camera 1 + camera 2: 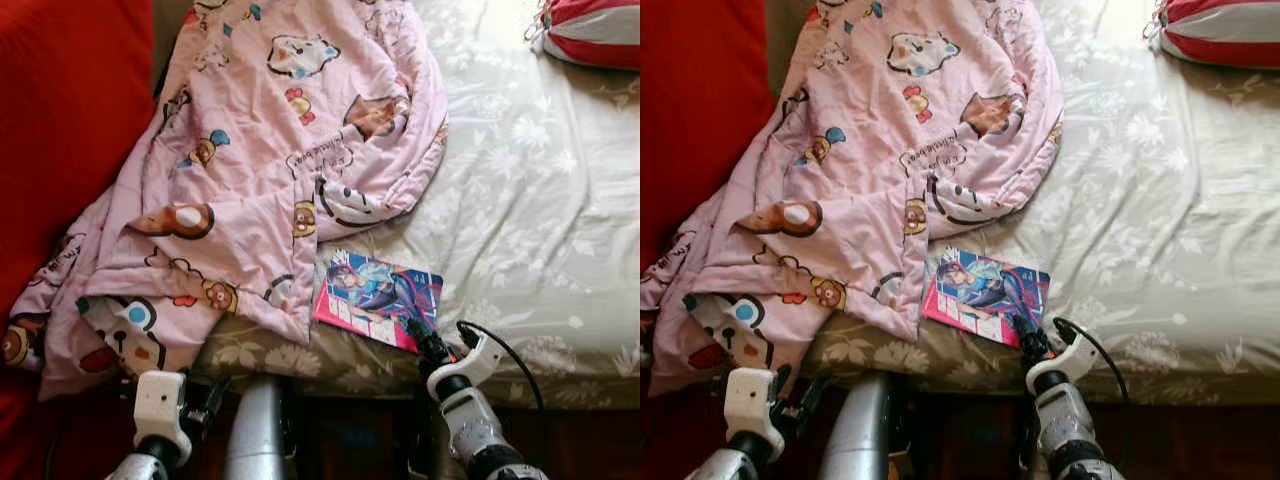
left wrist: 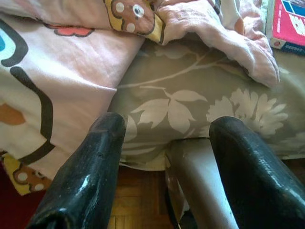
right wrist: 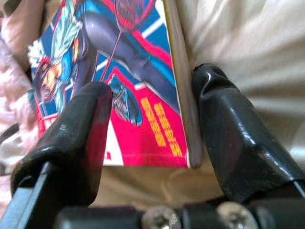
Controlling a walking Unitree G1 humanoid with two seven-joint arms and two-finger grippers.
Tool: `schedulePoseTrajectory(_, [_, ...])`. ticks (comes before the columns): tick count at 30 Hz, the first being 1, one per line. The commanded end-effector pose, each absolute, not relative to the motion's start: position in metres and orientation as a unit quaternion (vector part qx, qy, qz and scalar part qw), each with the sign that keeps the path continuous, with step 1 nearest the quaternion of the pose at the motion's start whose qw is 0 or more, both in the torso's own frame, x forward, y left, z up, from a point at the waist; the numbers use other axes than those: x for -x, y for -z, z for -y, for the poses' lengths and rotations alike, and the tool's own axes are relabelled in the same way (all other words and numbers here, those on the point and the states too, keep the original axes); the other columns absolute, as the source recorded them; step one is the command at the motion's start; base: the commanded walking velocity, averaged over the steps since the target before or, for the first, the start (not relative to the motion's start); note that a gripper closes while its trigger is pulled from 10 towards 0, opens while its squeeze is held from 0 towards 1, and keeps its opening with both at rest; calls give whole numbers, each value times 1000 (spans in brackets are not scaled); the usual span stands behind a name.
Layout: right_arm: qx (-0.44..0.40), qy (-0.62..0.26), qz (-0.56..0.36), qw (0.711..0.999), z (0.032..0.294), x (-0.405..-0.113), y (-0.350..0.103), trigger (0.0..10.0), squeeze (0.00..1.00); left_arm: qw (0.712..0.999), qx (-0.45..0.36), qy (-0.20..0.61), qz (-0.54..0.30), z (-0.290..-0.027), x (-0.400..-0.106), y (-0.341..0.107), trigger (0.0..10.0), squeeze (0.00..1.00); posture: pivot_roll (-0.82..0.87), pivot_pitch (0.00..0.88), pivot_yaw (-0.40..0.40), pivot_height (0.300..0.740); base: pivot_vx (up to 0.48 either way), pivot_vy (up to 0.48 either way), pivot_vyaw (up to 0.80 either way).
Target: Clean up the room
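Note:
A comic book [image 1: 378,296] with a red and blue cover lies flat near the bed's front edge, beside the hem of a crumpled pink cartoon blanket [image 1: 270,150]. My right gripper [image 1: 425,340] is at the book's near right corner. In the right wrist view the gripper [image 3: 152,86] stands open, straddling the book [image 3: 133,95]: one finger rests over the cover, the other lies on the sheet along the book's edge. My left gripper [image 2: 164,126] hangs open and empty low in front of the bed's edge, below the blanket's hem.
The floral bed sheet [image 1: 520,200] stretches bare to the right. A red-and-white striped pillow [image 1: 590,30] sits at the far right corner. A red cushion [image 1: 60,100] fills the left. A silver post [image 1: 255,430] stands below the bed edge, over wooden floor [image 2: 133,210].

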State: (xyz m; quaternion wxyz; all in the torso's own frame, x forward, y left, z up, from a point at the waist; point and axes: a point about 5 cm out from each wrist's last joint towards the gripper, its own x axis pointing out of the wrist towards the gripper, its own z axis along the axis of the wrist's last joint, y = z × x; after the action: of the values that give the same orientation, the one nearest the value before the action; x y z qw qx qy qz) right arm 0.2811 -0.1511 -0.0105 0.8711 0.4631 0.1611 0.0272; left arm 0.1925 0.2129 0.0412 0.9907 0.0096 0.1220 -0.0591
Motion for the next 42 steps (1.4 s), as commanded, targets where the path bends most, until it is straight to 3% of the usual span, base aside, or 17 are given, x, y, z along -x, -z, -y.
schedulePoseTrajectory(1, [-499, -32, -206, 841, 135, -262, 28, 10000, 0, 988, -11, 54, -141, -218, -184, -38, 10000, 0, 298, 337, 121, 596, 0, 0, 0])
schedulePoseTrajectory(5, [-523, -52, -210, 824, 131, -257, 30, 10000, 0, 988, -11, 55, -146, -218, -179, -39, 10000, 0, 306, 345, 126, 596, 0, 0, 0])
schedulePoseTrajectory(15, [-535, -48, -203, 818, 128, -260, 28, 10000, 0, 986, -13, 53, -157, -220, -174, -40, 10000, 0, 315, 358, 131, 596, 0, 0, 0])
schedulePoseTrajectory(16, [-540, -52, -197, 817, 128, -262, 26, 6000, 0, 986, -13, 53, -158, -219, -174, -39, 10000, 0, 314, 357, 130, 596, 0, 0, 0])
schedulePoseTrajectory(17, [-546, -53, -187, 815, 129, -264, 24, 3059, 0, 986, -13, 53, -159, -218, -175, -39, 10000, 0, 313, 354, 129, 596, 0, 0, 0])
schedulePoseTrajectory(18, [-547, -53, -185, 815, 129, -265, 23, 3059, 0, 986, -13, 53, -159, -218, -175, -40, 10000, 0, 313, 353, 130, 596, 0, 0, 0])
schedulePoseTrajectory(19, [-550, -52, -178, 814, 131, -267, 22, 0, 0, 986, -13, 53, -159, -218, -176, -40, 10000, 0, 314, 354, 128, 596, 0, 0, 0])
schedulePoseTrajectory(31, [-550, -48, -167, 817, 136, -266, 21, 0, 0, 985, -17, 56, -160, -217, -185, -37, 10000, 0, 293, 326, 123, 596, 0, 0, 0])
schedulePoseTrajectory(42, [-549, -15, -130, 825, 153, -270, 17, 0, 0, 987, -18, 57, -146, -215, -208, -34, 10000, 0, 253, 245, 101, 596, 0, 0, 0])
